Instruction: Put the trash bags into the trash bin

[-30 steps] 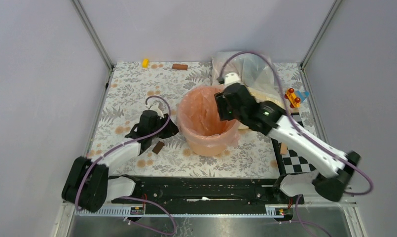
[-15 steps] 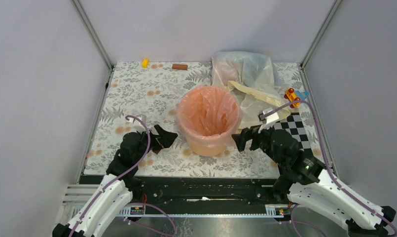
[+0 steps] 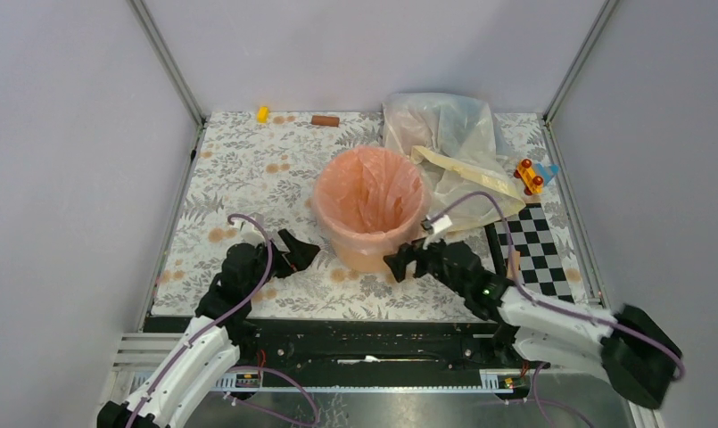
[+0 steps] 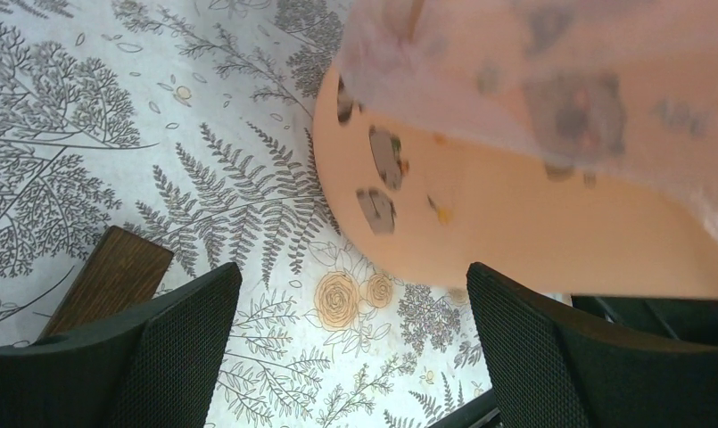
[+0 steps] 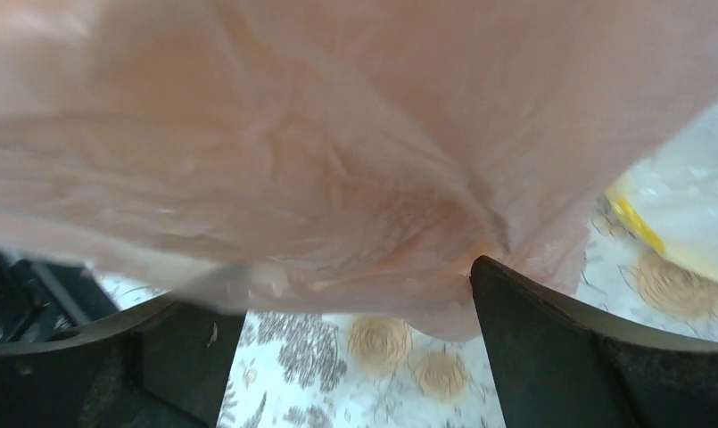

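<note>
The peach-orange trash bin (image 3: 370, 254) stands upright mid-table with the pale-pink trash bag (image 3: 370, 192) lining it and folded over its rim. My left gripper (image 3: 294, 251) is open, above the table just left of the bin, with nothing between its fingers. In the left wrist view the bin's side (image 4: 533, 223) and the bag's overhang (image 4: 560, 80) lie beyond the open left gripper (image 4: 350, 348). My right gripper (image 3: 407, 260) is open at the bin's front right. The bag (image 5: 337, 160) hangs just above the right gripper (image 5: 355, 357), and its hem reaches the tip of the right finger.
A cream-yellow bag (image 3: 466, 169) and a clear whitish bag (image 3: 444, 125) lie behind and right of the bin. A brown block (image 4: 105, 281) sits by my left finger. A toy (image 3: 532, 176), a yellow piece (image 3: 263, 113), another brown block (image 3: 325, 120) and a checkerboard (image 3: 538, 250) lie around.
Both grippers opened and both arms drew back toward the near edge. The right gripper left the bin's rim, dropped toward the table, then moved left to the bin's front.
</note>
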Robot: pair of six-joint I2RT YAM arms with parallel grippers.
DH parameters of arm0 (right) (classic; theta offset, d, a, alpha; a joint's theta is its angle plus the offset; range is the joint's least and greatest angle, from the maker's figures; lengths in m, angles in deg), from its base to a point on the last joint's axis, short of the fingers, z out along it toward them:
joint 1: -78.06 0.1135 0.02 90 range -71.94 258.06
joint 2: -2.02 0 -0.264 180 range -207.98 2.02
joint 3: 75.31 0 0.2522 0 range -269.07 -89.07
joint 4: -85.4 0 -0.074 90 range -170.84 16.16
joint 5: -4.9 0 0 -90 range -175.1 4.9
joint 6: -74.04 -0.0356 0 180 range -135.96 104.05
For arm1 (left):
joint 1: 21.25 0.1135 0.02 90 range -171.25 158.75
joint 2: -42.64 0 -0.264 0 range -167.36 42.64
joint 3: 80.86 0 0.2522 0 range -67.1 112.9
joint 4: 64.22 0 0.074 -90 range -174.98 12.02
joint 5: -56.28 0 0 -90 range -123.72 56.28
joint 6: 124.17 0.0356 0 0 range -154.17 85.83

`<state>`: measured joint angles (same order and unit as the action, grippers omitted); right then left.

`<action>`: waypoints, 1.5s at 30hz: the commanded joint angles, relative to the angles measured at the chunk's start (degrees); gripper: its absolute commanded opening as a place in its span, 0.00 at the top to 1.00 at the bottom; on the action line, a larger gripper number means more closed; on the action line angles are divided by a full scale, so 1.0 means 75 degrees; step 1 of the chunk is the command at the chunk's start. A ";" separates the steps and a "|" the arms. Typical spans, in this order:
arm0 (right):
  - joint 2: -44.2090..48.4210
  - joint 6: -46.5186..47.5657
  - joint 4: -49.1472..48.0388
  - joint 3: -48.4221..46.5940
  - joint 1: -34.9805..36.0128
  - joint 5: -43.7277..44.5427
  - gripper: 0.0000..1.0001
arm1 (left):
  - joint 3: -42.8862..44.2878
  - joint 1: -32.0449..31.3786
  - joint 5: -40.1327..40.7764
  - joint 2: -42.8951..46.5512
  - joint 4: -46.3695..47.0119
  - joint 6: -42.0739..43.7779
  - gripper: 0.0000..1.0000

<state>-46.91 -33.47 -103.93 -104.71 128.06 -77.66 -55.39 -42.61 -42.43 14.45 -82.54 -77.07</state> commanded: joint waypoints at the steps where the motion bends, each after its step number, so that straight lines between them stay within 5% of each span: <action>1: -0.2388 0.0543 -0.2925 -0.1356 0.0025 0.0639 0.00 | -0.0107 -0.0009 0.0430 -0.0200 0.0469 -0.0374 0.01; 4: -0.4114 0.0549 -0.2076 -0.3057 -0.0118 0.1061 0.00 | -0.0068 -0.0005 0.0595 -0.0404 0.0564 -0.0342 0.01; 8: -0.4348 0.0206 -0.1456 -0.3920 -0.0140 0.0702 0.00 | -0.0109 0.0001 0.0622 -0.0582 0.0917 -0.0180 0.01; 15: -0.2253 0.0463 -0.0308 -0.2887 -0.0139 0.0656 0.00 | -0.0333 -0.0001 0.0463 -0.1029 0.1951 -0.0044 0.01; 22: 0.0745 0.0705 0.1334 -0.1449 -0.0295 0.3005 0.00 | -0.0058 -0.0007 0.0893 -0.0951 0.2142 0.0568 0.01; 29: 0.1065 -0.0077 0.2540 -0.1456 -0.2972 0.2862 0.00 | 0.0094 -0.0008 0.2393 -0.0511 0.1964 0.1205 0.01; 32: 0.0538 -0.0061 0.1771 -0.1109 -0.4077 0.2534 0.00 | -0.0018 -0.0002 0.3363 -0.0421 0.2288 0.1621 0.01; 38: 0.0554 0.2000 -0.1860 0.0795 -0.4229 0.1145 0.00 | -0.0002 0.0001 0.4184 -0.0798 0.3024 0.2376 0.01; 45: -0.1947 0.2910 -0.4554 0.0904 -0.5106 0.1951 0.04 | -0.0014 -0.0006 0.3945 -0.1601 0.3897 0.3143 0.01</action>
<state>-51.98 -16.91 -117.33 -96.29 95.19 -65.18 -56.83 -42.64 -13.84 4.42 -60.59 -58.75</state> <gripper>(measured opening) 0.992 0.987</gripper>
